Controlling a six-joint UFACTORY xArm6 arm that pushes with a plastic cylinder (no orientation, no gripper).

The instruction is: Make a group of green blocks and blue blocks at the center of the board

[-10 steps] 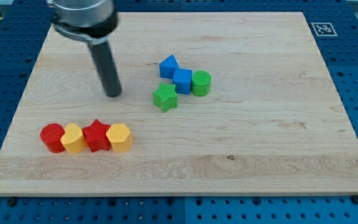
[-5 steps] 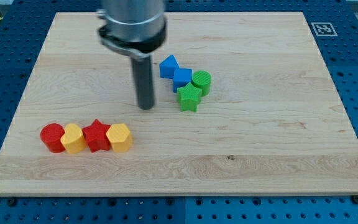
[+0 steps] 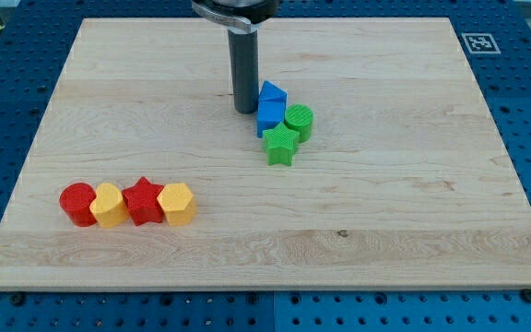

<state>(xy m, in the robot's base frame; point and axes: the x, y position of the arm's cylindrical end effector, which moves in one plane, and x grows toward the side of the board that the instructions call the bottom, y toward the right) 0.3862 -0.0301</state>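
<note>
Tip (image 3: 245, 111) now up at the blue triangular block (image 3: 270, 93), touching its left side, having swung up from beside the green star (image 3: 280, 146); triangle nudged right against the blue cube (image 3: 270, 117) and green cylinder (image 3: 299, 123). Cluster tight near the counter (image 3: 413, 212) centre, far from every edge. No fingers fitted, only a rod

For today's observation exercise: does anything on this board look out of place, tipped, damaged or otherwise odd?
Nothing stands out. The blue blocks and green blocks sit clustered near the board's centre, my tip just left of them, and the red and yellow row lies tidy at lower left.
</note>
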